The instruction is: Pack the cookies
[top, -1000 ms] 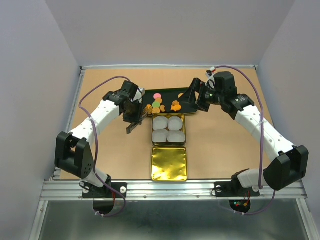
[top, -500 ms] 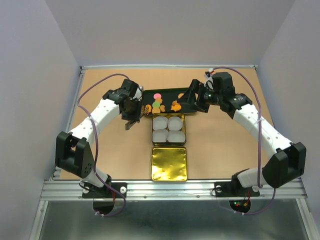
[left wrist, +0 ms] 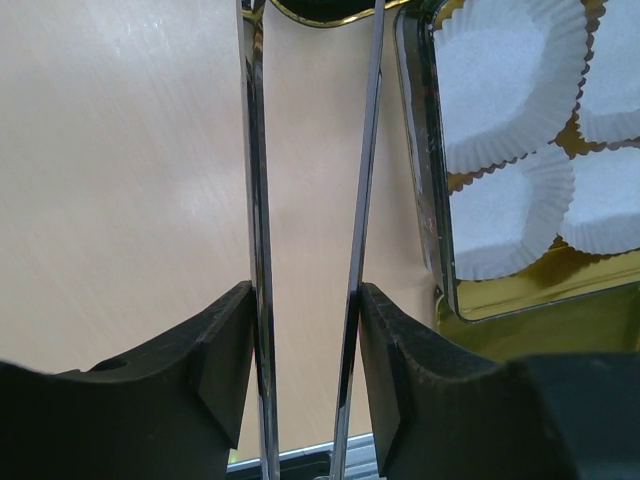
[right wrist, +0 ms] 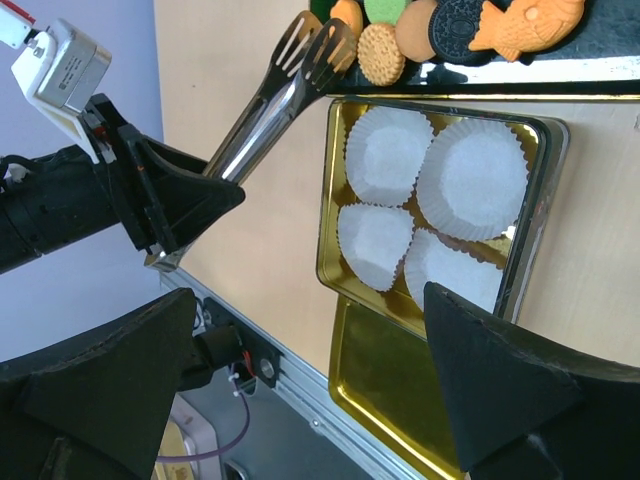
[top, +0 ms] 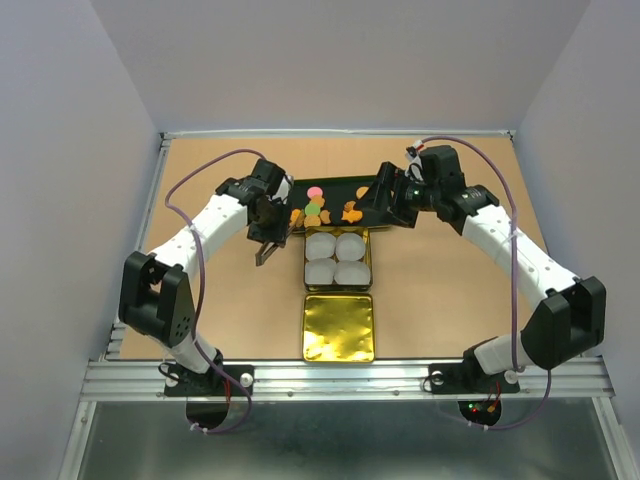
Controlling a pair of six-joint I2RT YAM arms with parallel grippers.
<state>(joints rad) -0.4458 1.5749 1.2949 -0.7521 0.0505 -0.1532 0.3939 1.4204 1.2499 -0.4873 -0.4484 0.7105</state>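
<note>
The cookies (top: pixel 322 210) lie on a black tray (top: pixel 395 222) at the back: orange pieces, one pink (top: pixel 315 192), one green (top: pixel 313 208). In the right wrist view they show as a round biscuit (right wrist: pixel 380 52), a dark sandwich cookie (right wrist: pixel 456 24) and an orange fish shape (right wrist: pixel 520 22). My left gripper (top: pixel 266 226) is part open, holding metal tongs (right wrist: pixel 285 88) with both arms (left wrist: pixel 256 200) between its fingers. The tong tips sit by the tray's left end, close to the round biscuit. My right gripper (top: pixel 383 192) is open and empty above the tray's right end.
A gold tin (top: pixel 370 262) with several white paper cups (top: pixel 337 258) stands just in front of the tray. It also shows in the left wrist view (left wrist: pixel 440 250) and the right wrist view (right wrist: pixel 330 200). Its gold lid (top: pixel 338 327) lies nearer the arms.
My left gripper has stayed nearly in place with the tongs, their tips still by the tray's left end. My right gripper has stayed nearly in place over the tray.
</note>
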